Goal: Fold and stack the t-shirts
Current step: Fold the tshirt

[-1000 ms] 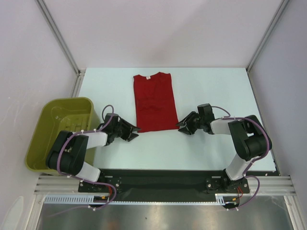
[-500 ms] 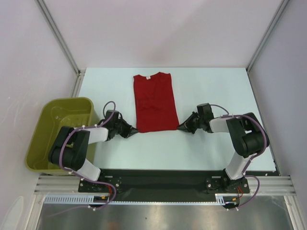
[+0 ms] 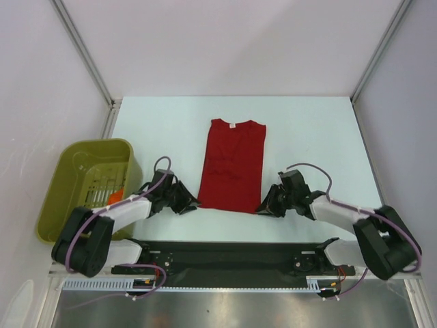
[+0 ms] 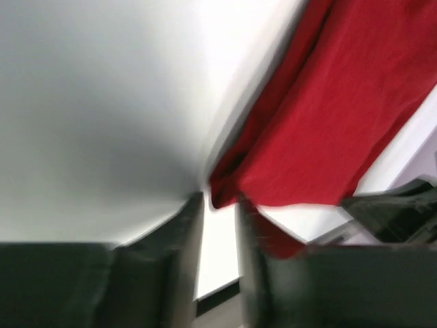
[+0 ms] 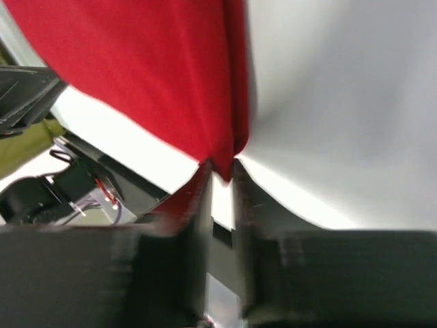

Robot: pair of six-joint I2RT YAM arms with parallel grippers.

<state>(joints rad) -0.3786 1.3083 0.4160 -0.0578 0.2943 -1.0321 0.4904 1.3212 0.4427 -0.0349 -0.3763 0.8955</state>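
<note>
The left gripper (image 4: pixel 220 205) stands narrow, opening at the near left hem corner of the red t-shirt (image 4: pixel 328 123). This wrist view is blurred, so how far the cloth reaches into the jaws cannot be read. The right gripper (image 5: pixel 220 171) is likewise narrow and holds the near right hem corner, where the red cloth tapers to a point and passes between the finger tips. The lower half of both wrist views is filled by the dark gripper bodies, which hide the table directly beneath. In the top view the left gripper (image 3: pixel 193 203) and right gripper (image 3: pixel 263 208) sit low at the two near corners of the t-shirt (image 3: pixel 233 167). The garment lies on the white table (image 3: pixel 307 130), folded to a narrow panel with its sleeves tucked out of sight. Its collar and label point to the far side and its hem is near the arm bases. The panel is slightly skewed, the collar end lying further right than the hem. Both arms reach inward low over the table, and the right arm's elbow is close to the lower right corner of the view. An olive bin (image 3: pixel 68 154) stands off the left table edge, and its contents are too small to identify
</note>
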